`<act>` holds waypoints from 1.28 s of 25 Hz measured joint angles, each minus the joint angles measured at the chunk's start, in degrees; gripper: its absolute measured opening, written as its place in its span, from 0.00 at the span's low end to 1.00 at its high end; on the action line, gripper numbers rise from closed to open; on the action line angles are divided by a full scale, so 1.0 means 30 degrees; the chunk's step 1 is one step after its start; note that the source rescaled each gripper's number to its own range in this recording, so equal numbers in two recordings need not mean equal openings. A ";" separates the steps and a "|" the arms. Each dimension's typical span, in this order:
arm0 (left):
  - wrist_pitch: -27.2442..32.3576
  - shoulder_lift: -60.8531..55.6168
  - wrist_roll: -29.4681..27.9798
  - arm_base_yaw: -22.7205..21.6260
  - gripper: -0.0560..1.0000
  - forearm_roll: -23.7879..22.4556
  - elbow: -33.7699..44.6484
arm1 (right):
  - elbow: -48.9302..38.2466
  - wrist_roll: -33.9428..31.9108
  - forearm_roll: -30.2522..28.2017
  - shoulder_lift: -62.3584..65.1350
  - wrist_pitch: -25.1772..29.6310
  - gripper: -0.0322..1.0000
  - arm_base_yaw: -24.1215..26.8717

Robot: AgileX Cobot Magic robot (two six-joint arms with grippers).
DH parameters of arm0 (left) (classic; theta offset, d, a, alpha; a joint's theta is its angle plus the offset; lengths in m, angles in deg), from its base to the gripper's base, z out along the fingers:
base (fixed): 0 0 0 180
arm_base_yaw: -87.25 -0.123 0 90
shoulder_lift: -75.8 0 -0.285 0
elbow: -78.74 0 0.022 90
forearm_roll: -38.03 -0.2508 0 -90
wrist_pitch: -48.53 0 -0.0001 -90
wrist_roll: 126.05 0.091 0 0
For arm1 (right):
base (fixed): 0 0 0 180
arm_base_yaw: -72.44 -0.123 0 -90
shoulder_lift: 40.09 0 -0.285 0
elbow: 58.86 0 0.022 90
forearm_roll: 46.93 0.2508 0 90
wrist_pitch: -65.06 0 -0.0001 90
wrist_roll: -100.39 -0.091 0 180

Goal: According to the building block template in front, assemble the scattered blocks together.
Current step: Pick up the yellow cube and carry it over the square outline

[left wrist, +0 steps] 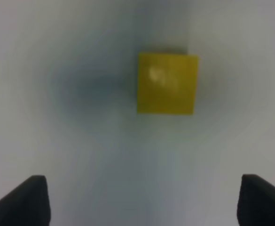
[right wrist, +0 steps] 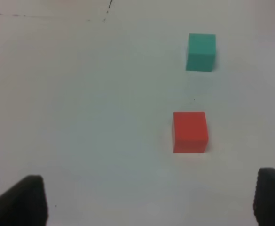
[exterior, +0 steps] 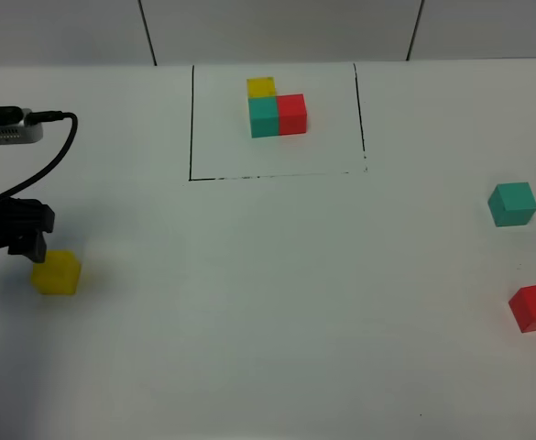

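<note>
The building block template [exterior: 277, 110] is an L of yellow, teal-green and red cubes inside a thin black-line rectangle at the far middle of the table. The loose yellow cube [exterior: 57, 272] sits at the left, just in front of and beside my left gripper [exterior: 25, 240]. In the left wrist view the yellow cube [left wrist: 167, 84] lies ahead of the open, empty left gripper [left wrist: 144, 190]. The loose teal-green cube [exterior: 511, 203] and red cube [exterior: 535, 306] sit at the right edge. The right wrist view shows the red cube [right wrist: 189, 131] and teal-green cube [right wrist: 201, 51] ahead of the open right gripper [right wrist: 151, 186].
The white table [exterior: 268, 302] holds nothing else. A black cable [exterior: 52, 151] loops from the left arm above the table. A corner of the template's black frame line [right wrist: 106, 12] shows in the right wrist view. The right arm is out of the exterior view.
</note>
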 joint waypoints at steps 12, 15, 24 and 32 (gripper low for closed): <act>-0.2054 0.3739 0.0296 0.0074 0.92 0.0837 -0.0015 | 0.0000 0.0000 0.0016 0.0000 0.0000 0.99 0.0000; -0.2572 0.4463 0.0309 0.0074 0.92 0.0837 -0.0015 | 0.0000 0.0000 0.0016 0.0000 0.0000 0.99 0.0000; -0.4174 0.5597 0.0309 0.0074 0.92 0.0726 -0.0015 | 0.0000 0.0000 0.0016 0.0000 0.0000 0.99 0.0000; -0.4828 0.6708 0.0309 0.0074 0.85 0.0726 -0.0015 | 0.0000 0.0000 0.0016 0.0000 0.0000 0.99 0.0000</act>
